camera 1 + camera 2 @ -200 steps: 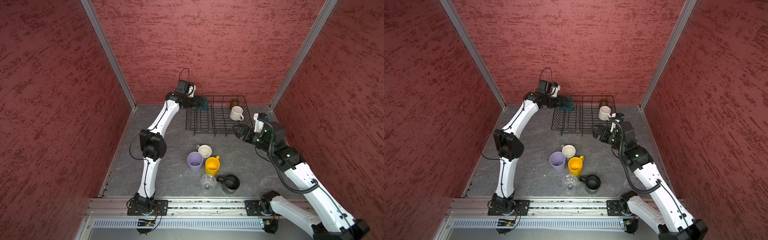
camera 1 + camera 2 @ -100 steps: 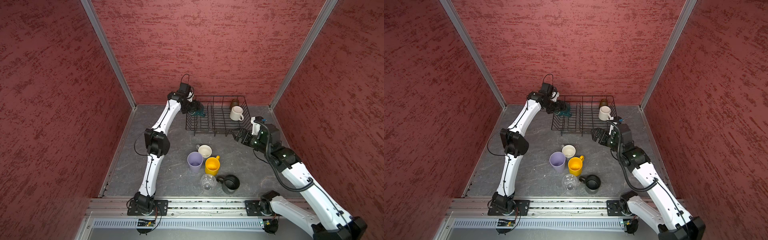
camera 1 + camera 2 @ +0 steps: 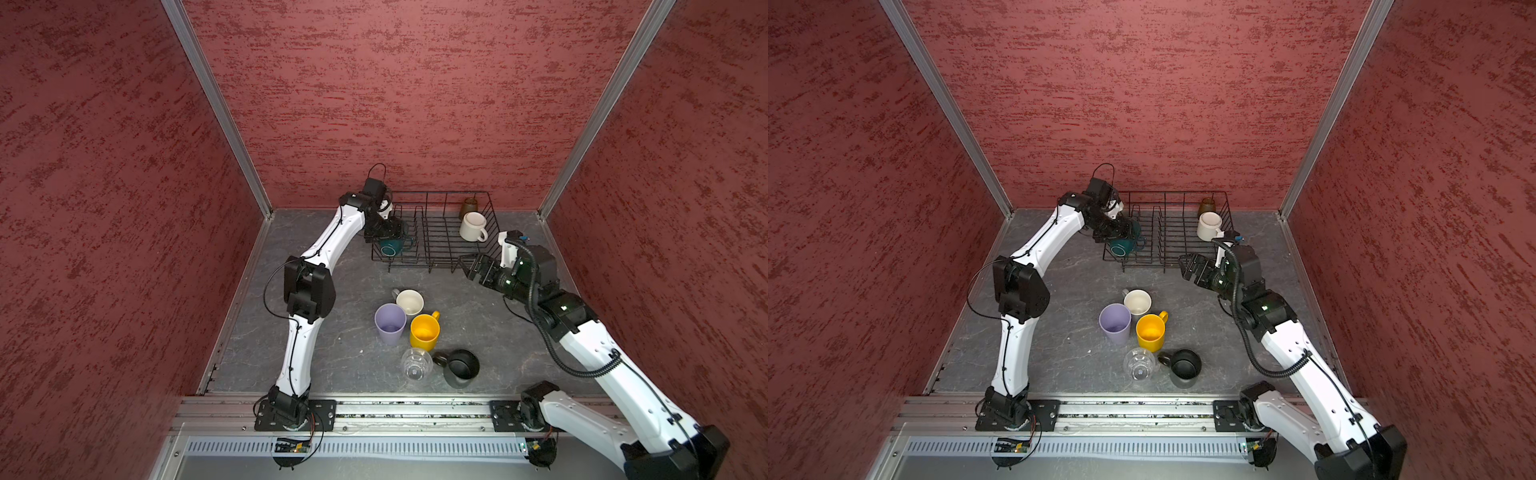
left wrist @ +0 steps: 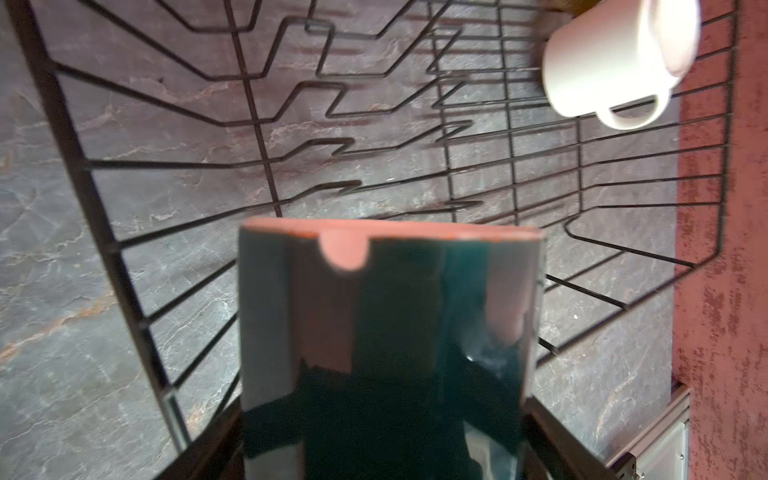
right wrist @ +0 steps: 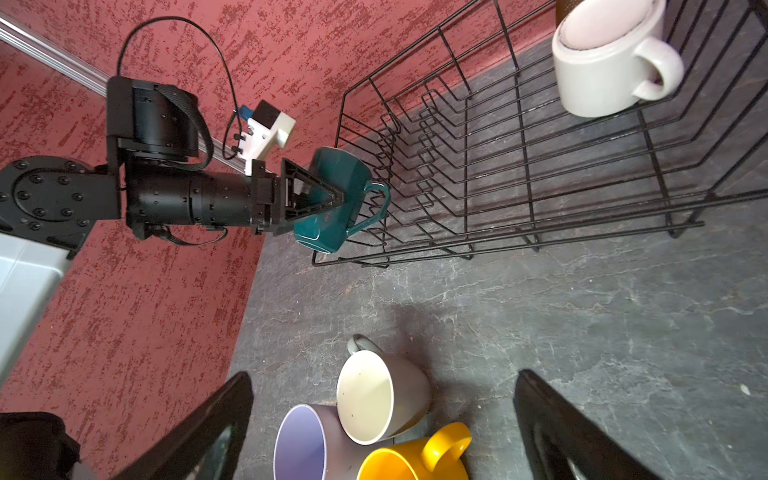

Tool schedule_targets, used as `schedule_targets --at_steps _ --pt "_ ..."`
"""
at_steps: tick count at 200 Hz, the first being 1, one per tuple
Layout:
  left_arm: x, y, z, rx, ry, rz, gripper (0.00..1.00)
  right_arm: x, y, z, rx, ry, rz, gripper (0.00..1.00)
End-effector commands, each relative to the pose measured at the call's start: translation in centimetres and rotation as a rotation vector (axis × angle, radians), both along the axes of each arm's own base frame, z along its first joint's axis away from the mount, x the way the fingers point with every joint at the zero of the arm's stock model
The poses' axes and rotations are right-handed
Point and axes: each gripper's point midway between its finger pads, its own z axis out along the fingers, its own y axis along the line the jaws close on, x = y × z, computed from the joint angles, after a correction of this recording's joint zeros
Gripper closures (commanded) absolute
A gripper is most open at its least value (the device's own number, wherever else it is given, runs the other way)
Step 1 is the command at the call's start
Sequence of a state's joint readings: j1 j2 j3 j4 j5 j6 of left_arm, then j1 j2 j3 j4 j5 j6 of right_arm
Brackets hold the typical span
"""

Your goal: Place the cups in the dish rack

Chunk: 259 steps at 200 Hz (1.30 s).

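Lowered since a second ago, the left gripper (image 3: 390, 237) has been brought from the far corner of the dish rack (image 3: 440, 192) down over its end. The teal mug (image 5: 349, 174) is clamped between its fingers, which are pressed on opposite sides of the mug's body. The mug's long axis is tilted, neither upright nor flat. Its ringed base is turned toward the near side of the rack, and its handle is pointed ahead of the fingertips, toward the prongs. Contact with the rack cannot be judged. The right gripper (image 3: 468, 268) is spread wide and empty, and the grey mug (image 5: 374, 395) is seen just ahead of it.
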<state>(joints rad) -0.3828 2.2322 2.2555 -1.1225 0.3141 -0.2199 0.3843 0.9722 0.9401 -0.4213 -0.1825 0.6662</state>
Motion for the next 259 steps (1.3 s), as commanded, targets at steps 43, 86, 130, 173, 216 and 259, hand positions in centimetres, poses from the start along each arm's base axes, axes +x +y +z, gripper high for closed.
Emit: schedule_targets --at_steps 43,86,130,173,216,259 --pt "-0.4 -1.5 5.0 -0.088 -0.122 -0.05 1.0 0.6 0.8 -0.3 0.029 0.002 0.023 0.01" --pt "-1.9 -2.3 7.6 -0.184 -0.185 -0.1 1.0 1.3 1.8 -0.1 0.052 -0.006 0.062 0.04" --pt "-4.1 -3.7 11.1 -0.358 -0.279 -0.197 1.0 3.0 4.7 1.2 0.152 -0.037 0.166 0.15" --pt "-6.4 -4.4 13.8 -0.488 -0.332 -0.261 1.0 4.3 6.6 1.8 0.271 -0.066 0.232 0.23" --pt "-7.5 -4.4 15.2 -0.561 -0.373 -0.257 1.0 4.9 7.0 2.6 0.347 -0.1 0.231 0.28" --pt "-7.8 -4.6 15.9 -0.631 -0.396 -0.235 1.0 5.6 6.4 2.6 0.457 -0.123 0.157 0.34"
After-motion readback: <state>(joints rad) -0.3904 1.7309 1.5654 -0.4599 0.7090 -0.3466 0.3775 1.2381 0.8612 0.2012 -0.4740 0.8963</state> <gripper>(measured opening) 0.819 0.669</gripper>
